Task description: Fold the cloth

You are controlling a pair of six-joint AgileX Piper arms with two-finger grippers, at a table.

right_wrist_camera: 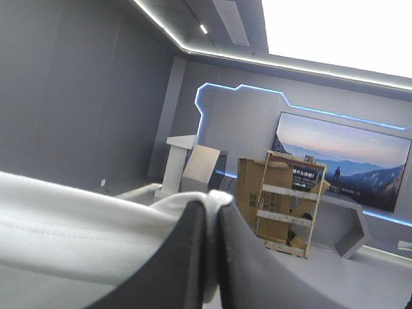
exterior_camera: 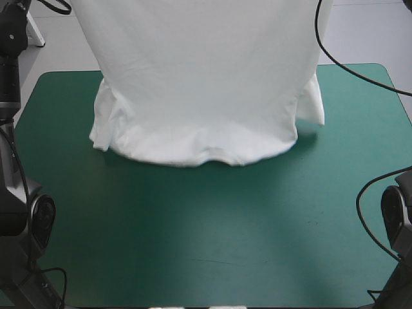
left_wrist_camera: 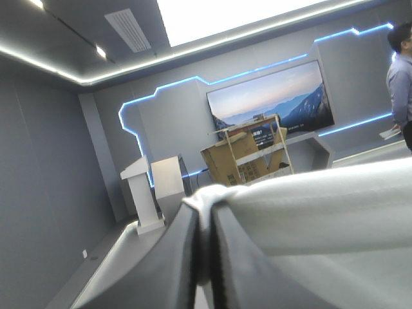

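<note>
The white T-shirt (exterior_camera: 199, 77) hangs lifted over the far half of the table, stretched wide, its lower part with both sleeves resting bunched on the teal-green cover (exterior_camera: 206, 225). Both grippers are above the high view and out of it there. In the left wrist view my left gripper (left_wrist_camera: 205, 212) is shut on the T-shirt (left_wrist_camera: 322, 199), a fold of white cloth pinched between its black fingers (left_wrist_camera: 174, 257). In the right wrist view my right gripper (right_wrist_camera: 211, 206) is likewise shut on the T-shirt (right_wrist_camera: 71, 219), cloth bulging at the tips of its fingers (right_wrist_camera: 244, 264).
The near half of the teal-green cover lies bare in front of the shirt's hem (exterior_camera: 212, 158). Both wrist views look level into the room, so they show nothing of the table.
</note>
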